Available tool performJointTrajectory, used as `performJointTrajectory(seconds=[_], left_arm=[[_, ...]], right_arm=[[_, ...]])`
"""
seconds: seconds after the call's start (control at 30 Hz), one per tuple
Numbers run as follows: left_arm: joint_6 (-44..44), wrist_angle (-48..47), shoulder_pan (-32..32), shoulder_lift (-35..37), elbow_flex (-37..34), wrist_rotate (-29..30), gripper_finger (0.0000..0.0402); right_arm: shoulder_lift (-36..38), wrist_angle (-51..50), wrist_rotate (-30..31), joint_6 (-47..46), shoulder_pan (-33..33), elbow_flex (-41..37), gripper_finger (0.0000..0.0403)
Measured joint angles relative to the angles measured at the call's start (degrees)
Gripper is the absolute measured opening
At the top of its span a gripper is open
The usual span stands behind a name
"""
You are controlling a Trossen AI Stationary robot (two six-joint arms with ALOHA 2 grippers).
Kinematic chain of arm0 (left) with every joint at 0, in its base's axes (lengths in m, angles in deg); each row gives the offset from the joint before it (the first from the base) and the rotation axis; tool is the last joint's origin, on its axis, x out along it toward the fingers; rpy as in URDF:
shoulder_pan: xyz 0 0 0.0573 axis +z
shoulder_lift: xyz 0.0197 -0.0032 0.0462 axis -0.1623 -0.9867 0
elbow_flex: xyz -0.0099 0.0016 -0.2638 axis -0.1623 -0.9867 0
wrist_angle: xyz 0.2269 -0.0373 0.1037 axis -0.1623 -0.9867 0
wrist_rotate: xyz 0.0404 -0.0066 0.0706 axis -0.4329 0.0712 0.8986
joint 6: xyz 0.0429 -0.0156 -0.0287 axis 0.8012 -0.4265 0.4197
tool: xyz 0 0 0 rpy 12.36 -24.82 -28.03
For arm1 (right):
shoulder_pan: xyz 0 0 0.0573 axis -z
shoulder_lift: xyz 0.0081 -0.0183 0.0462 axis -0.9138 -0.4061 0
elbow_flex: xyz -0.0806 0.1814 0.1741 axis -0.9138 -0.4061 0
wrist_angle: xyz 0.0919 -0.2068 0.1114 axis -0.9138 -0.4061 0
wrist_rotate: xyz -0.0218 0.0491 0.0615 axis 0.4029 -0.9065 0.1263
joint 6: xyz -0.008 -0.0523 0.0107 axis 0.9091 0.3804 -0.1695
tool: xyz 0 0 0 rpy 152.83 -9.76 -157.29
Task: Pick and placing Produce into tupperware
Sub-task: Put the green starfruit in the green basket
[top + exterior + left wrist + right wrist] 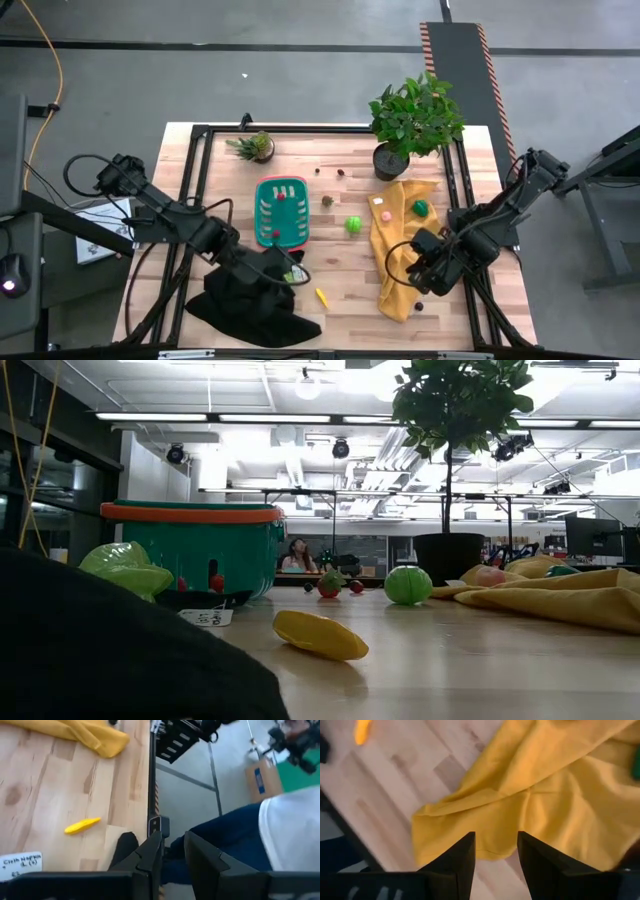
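The teal tupperware basket [281, 210] [195, 550] stands on the table with a red piece of produce [281, 196] inside. Loose produce lies around it: a green ball [353, 225] [407, 585], a yellow piece [322, 297] [82, 825], and a yellow-green piece [293, 275] [125, 568] by the black cloth. A pink piece [385, 215] and a green piece [420, 208] rest on the yellow cloth. My left gripper [288, 267] [172, 855] hovers open over the black cloth. My right gripper [418, 272] [495, 855] hovers open over the yellow cloth.
A black cloth [250, 300] lies at the near left and a yellow cloth [400, 250] [545, 795] at the right. Two potted plants [415, 120] [255, 147] stand at the far side. A paper label [20, 865] lies on the wood. A person [260, 835] is beyond the near edge.
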State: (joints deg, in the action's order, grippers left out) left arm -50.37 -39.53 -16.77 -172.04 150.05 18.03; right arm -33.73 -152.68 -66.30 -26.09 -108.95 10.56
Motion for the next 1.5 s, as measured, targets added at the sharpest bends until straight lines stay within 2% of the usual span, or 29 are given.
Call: performJointTrajectory(seconds=[0.17,0.3,0.43,0.6,0.83,0.97,1.17,1.33,1.5], left_arm=[[-7.8,-1.5,-0.1,0.0,0.4,5.5,0.0074],[-21.3,-7.4,0.6,0.0,0.4,12.7,0.0074],[-32.5,-12.6,2.0,-0.1,0.4,14.0,0.0074],[-42.9,-15.7,2.9,-2.1,0.4,12.1,0.0074],[-51.8,-15.6,2.8,-6.1,0.4,9.7,0.0073],[-55.7,-16.2,2.8,-7.8,0.4,8.1,0.0056],[-56.5,-18.2,2.9,-8.1,0.4,4.2,0.0005],[-56.9,-17.5,2.9,-8.0,0.4,0.1,0.0011],[-57.7,-8.6,2.9,-8.0,0.4,-2.2,0.0002]], right_arm=[[0.2,-4.5,0.8,-1.1,1.0,0.0,0.0138],[0.7,-8.3,2.8,-0.7,1.3,0.0,0.0138],[3.0,-9.8,5.0,3.0,1.2,0.0,0.0138],[8.0,-8.9,7.3,9.8,1.2,0.0,0.0138],[15.2,-8.6,9.6,15.7,1.2,0.0,0.0138],[18.3,-8.5,11.3,18.3,1.2,0.0,0.0138],[20.0,-8.5,12.9,20.5,1.2,0.0,0.0138],[20.0,-8.6,12.9,20.8,1.2,0.0,0.0138],[19.9,-8.6,12.9,22.5,1.2,0.0,0.0138]])
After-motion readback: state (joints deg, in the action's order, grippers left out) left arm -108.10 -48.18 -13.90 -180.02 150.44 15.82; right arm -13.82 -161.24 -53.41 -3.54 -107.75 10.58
